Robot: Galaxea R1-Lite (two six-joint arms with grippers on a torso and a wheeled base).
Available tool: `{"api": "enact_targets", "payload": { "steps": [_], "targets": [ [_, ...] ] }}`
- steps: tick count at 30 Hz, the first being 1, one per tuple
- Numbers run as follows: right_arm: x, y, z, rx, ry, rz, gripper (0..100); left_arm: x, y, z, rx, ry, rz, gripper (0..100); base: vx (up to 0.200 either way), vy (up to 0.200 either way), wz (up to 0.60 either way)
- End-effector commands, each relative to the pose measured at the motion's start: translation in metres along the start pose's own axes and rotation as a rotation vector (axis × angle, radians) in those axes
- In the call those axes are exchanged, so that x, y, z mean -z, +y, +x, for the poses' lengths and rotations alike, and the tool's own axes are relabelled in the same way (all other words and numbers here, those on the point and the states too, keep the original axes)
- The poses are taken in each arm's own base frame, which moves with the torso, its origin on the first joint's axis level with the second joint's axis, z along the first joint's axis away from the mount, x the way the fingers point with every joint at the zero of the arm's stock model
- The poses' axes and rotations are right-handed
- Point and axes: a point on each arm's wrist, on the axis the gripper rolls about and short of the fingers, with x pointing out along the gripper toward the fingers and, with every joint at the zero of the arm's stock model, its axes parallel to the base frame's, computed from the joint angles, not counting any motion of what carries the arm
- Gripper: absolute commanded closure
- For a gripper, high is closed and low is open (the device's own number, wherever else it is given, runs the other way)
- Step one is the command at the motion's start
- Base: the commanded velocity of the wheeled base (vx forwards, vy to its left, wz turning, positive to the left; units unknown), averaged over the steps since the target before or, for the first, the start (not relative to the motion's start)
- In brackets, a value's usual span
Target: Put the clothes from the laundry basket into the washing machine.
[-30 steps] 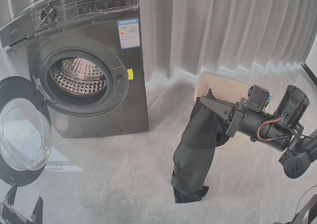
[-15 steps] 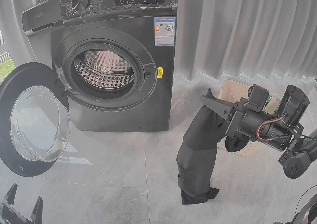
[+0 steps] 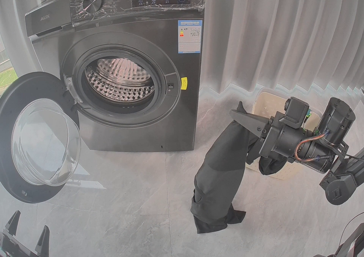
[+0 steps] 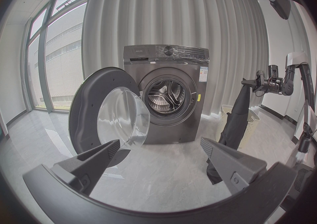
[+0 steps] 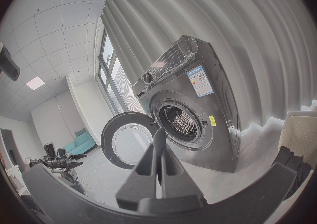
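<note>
Carrying the dark garment (image 3: pixel 218 170) to the washing machine (image 3: pixel 159 110) looks like the step in hand. In the head view, the right gripper (image 3: pixel 238 113), right of centre, has its jaws pinching the garment's top end. The cloth hangs long, its hem seems to touch the floor at lower centre, and another fold sags under the wrist against the laundry basket (image 3: pixel 271 104). To do this well, I would raise the arm so the hem clears the floor. I would then steer for the drum opening (image 3: pixel 119 81) at upper left, keep off the open door (image 3: pixel 38 140) at the left edge, and release only once most of the cloth is inside. The left gripper (image 3: pixel 29 227), in the lower left corner, has its jaws spread and holds nothing. In the left wrist view, the left gripper (image 4: pixel 158 142) gapes low in the frame, the machine (image 4: pixel 165 92) stands at centre, and the garment (image 4: pixel 236 119) hangs at right, well apart from the drum. In the right wrist view, the right gripper (image 5: pixel 159 148) is pressed onto a tuft of cloth at lower centre, with the drum beyond it and the basket (image 5: pixel 297 132) at the right edge. Against the head view 0.5 s ago, the machine and arm sit alike, but the garment's lower end has swung toward the frame's left. Against 1 s ago, the whole picture has shifted, so the camera moved.
</note>
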Motion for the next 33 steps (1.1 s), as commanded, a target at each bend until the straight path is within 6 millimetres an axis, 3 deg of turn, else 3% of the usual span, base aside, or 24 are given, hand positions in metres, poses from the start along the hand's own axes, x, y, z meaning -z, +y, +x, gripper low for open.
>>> {"api": "enact_targets", "payload": {
  "steps": [1, 24, 33],
  "targets": [
    [0.000, 0.000, 0.000, -0.003, 0.001, 0.000, 100, 0.005, 0.000, 0.000, 0.000, 0.004, 0.000, 0, 0.000, 0.000, 0.00],
    [0.023, 0.041, 0.009, -0.152, 0.024, 0.008, 100, 0.005, 0.000, 0.000, 0.005, 0.003, -0.002, 0, 0.000, 0.000, 0.00],
    [0.028, 0.032, 0.012, -0.100, 0.024, 0.009, 100, 0.005, 0.000, 0.000, 0.017, 0.000, 0.018, 0, 0.000, 0.000, 0.00]
  ]
}}
